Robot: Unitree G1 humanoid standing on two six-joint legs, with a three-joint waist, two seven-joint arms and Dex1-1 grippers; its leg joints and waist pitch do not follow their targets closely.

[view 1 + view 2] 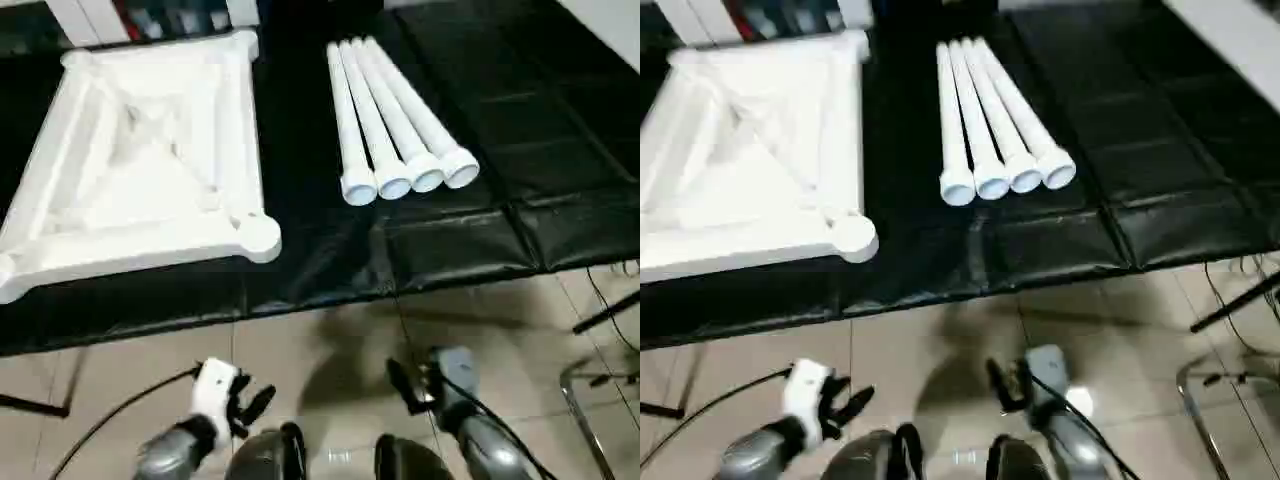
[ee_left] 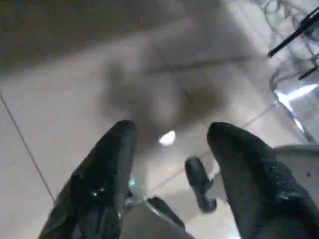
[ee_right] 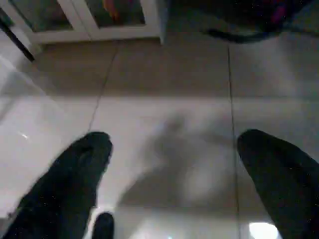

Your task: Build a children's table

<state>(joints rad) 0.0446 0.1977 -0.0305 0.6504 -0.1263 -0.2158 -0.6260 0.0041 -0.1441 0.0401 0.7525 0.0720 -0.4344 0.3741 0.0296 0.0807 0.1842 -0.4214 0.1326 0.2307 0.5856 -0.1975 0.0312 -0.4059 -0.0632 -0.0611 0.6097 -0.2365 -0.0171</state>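
Head cams: white tabletop (image 1: 140,160) lies ribbed side up on the black work table (image 1: 500,150), at approx 10 o'clock from the robot; 1 top, round corner sockets visible, nearest one (image 1: 258,234) pointing toward the table's front edge. 4 white legs (image 1: 395,125) at approx 12–1 o'clock, side by side and touching, open flared ends toward the robot, fanned slightly so far ends converge. Legs and top well apart, black cover between them. Both arms low over the tiled floor (image 1: 330,350), short of the table edge, forearms coming in from the near side. Left gripper (image 1: 250,405) at approx 7 o'clock on a white wrist, fingers angled toward 1–2 o'clock. Right gripper (image 1: 405,385) at approx 5 o'clock, pointing toward 11. Neither touches any table part. Wrist cams add what head cams don't: left wrist view has the 2 black fingers (image 2: 107,169) partly spread, nothing between them, just floor tile plus the other gripper's dark fingertip (image 2: 199,181) across the gap, though the 2 grippers are well apart. Right wrist view: fingers (image 3: 75,179) spread wide, but not to the max, nothing gripped, floor and a white cabinet base (image 3: 99,25) beyond. Count: 1 top, 4 legs, 2 grippers, both holding nothing.
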